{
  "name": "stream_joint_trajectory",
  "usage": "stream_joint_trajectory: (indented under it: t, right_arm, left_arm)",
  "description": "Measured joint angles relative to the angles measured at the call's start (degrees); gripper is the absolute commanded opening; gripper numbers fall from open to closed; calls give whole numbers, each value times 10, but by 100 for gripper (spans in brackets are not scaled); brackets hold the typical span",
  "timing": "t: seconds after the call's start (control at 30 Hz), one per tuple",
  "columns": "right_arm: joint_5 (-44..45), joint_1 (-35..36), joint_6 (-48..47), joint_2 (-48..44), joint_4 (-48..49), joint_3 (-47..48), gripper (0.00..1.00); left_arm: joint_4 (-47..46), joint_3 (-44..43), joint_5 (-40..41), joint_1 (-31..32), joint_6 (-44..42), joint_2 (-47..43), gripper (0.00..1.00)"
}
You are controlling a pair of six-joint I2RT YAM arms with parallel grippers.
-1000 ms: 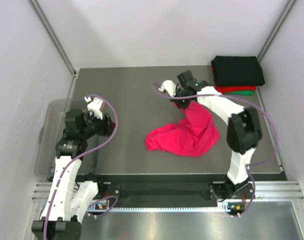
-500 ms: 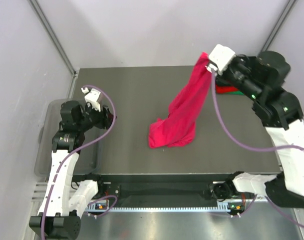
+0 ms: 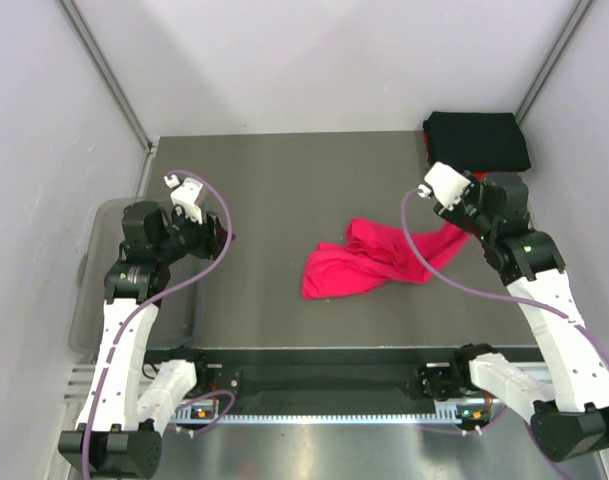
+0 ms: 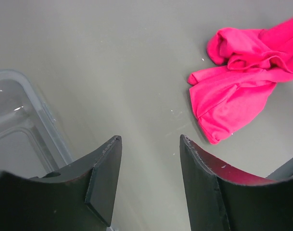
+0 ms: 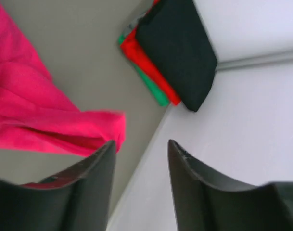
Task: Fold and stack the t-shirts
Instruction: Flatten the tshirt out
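A bright magenta-pink t-shirt (image 3: 376, 259) lies crumpled in the middle of the table, one end trailing right toward my right gripper (image 3: 464, 222). In the right wrist view that gripper (image 5: 140, 144) is open with nothing between its fingers; the pink t-shirt (image 5: 35, 120) hangs just left of the left finger. A folded stack (image 3: 477, 142) sits in the back right corner, black t-shirt (image 5: 177, 45) on top, red (image 5: 145, 61) and green (image 5: 153, 89) beneath. My left gripper (image 3: 216, 238) is open over bare table at the left, far from the pink t-shirt (image 4: 235, 91).
A clear plastic bin (image 3: 96, 290) sits on the table at its left edge, close under my left arm; its rim (image 4: 38, 113) shows in the left wrist view. White walls enclose the table at the back and sides; the right wall (image 5: 242, 120) is close to my right gripper.
My right gripper raised the pink t-shirt high toward the back right, then swung down to the right and opened, and the shirt dropped onto the table. The left arm barely moved.
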State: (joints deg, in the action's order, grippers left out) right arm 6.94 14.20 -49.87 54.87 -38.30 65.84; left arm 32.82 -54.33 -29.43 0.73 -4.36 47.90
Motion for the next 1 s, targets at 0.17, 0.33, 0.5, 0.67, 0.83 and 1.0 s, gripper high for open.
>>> stream_joint_trajectory:
  t: [0.17,0.33,0.5,0.67,0.83,1.0]
  right_arm:
    - [-58,-1,37,-26,-9,-17,49]
    - [-240,56,56,-17,-36,-18,46]
    - [-320,150,70,62,-18,-50,43]
    - [-299,283,68,187,30,-81,46]
    - [-260,378,71,269,99,-97,50]
    - [-221,431,80,327,166,-101,57]
  left_arm:
    - [3,2,-4,0,0,-2,57]
    - [11,2,14,0,-9,-2,57]
    - [43,-42,58,-26,-30,30,57]
    - [51,-122,83,-50,-34,105,57]
    - [52,-135,93,-63,-33,122,57]
    - [54,-135,94,-66,-33,122,57]
